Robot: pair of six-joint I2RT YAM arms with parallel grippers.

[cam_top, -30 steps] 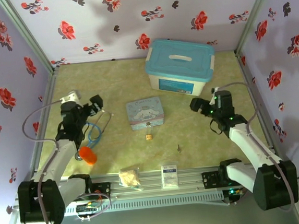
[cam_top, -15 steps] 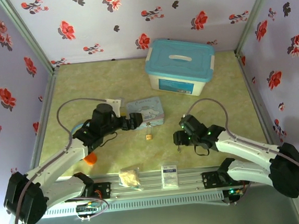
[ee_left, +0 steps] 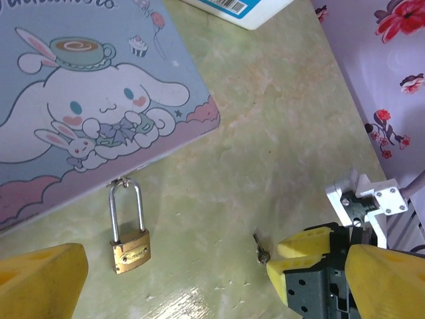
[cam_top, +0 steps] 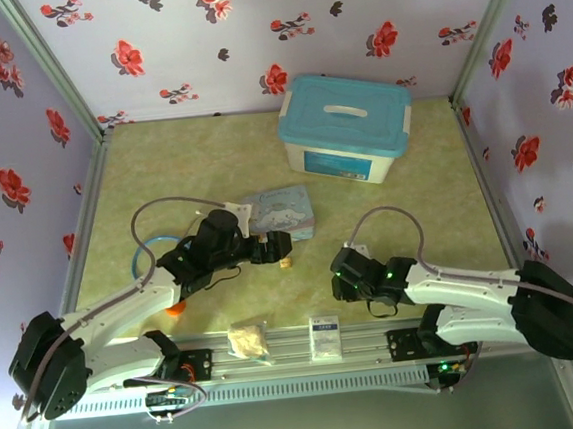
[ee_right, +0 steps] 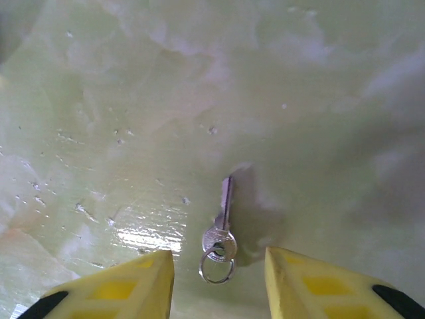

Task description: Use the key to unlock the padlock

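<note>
Padlock: the little gold padlock (ee_left: pixel 130 247) lies flat on the green worktop (ee_left: pixel 279 133), just below the front edge of the cartoon tin (ee_left: pixel 86 100). Its thin silver loop points up at the tin and touches a small catch on that edge. Both ends of the loop go into the gold body.
Key: the small grey key (ee_right: pixel 224 219) lies flat on the worktop, off to the right of the padlock and apart from it. A little ring sits on its round end.
Left tool: the left tool (ee_left: pixel 212 286) hovers over the padlock. Its yellow fingers (ee_left: pixel 40 279) are spread wide. It holds nothing and does not touch the padlock.
Right tool: the right tool (ee_right: pixel 219 286) is down low at the key. Its two yellow fingers (ee_right: pixel 113 289) stand one on each side of the key's ring end. The gap is middling, not wide. The fingers do not touch the key.
Tin: pale blue and pink, with a white long-eared puppy on the lid. It lies flat.
Box: a white box with a blue lid (cam_top: pixel 344 124) stands at the back of the worktop, well behind the tin.
Arms: in the top view both arms lean in low, and the two tools are near each other.
</note>
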